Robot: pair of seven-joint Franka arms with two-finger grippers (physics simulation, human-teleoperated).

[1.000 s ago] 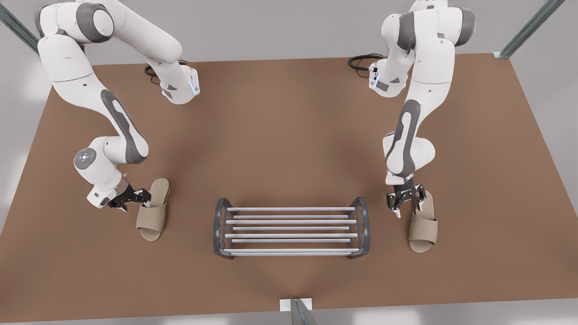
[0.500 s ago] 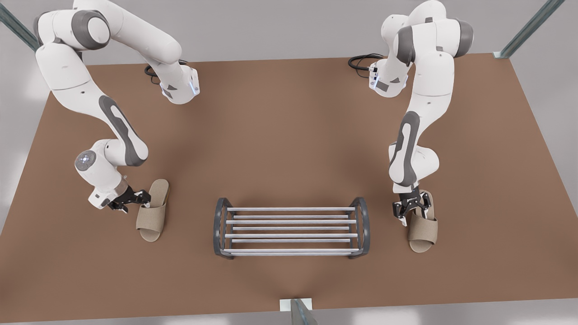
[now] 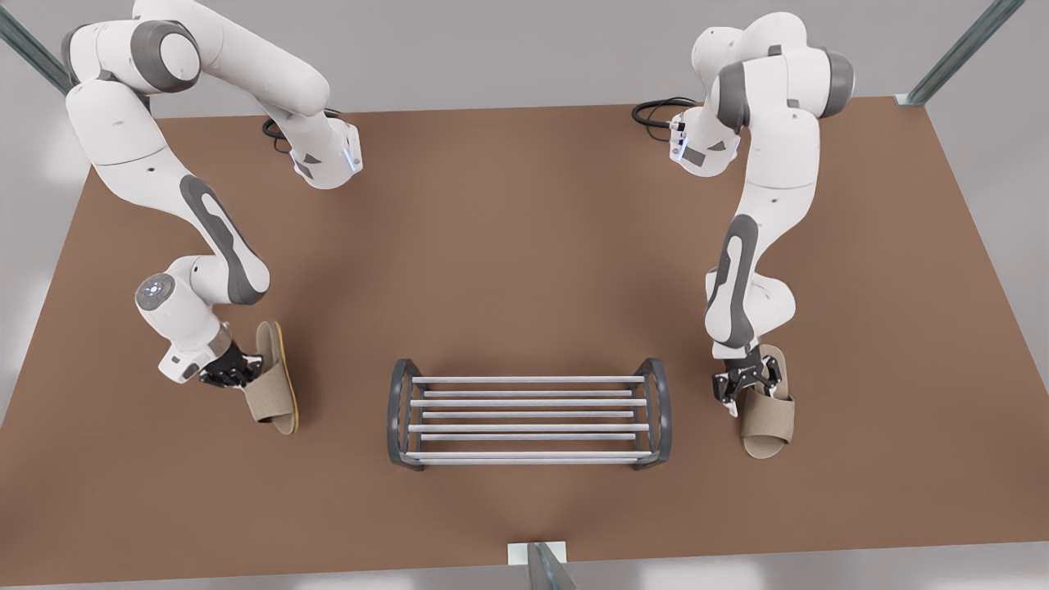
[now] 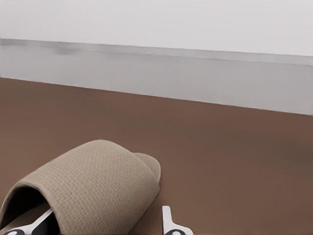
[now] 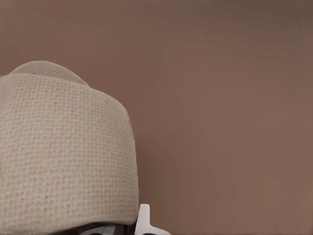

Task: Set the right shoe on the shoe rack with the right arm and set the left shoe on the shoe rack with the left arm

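A brown tabletop [image 3: 524,246] carries a shoe rack [image 3: 529,402], which stands centred near the front view's bottom edge with its silver bars bare.

Toward the tabletop's edge on the front view's left, the right gripper [image 3: 246,373] has its jaws clamped on the strap of the right slipper [image 3: 274,385], which is tipped onto its side (yellow sole showing).

Toward the opposite edge, the left slipper [image 3: 768,414] lies flat. The left gripper [image 3: 744,387] straddles the strap's side with its jaws wide, one finger under the strap and one finger [image 4: 167,218] outside.
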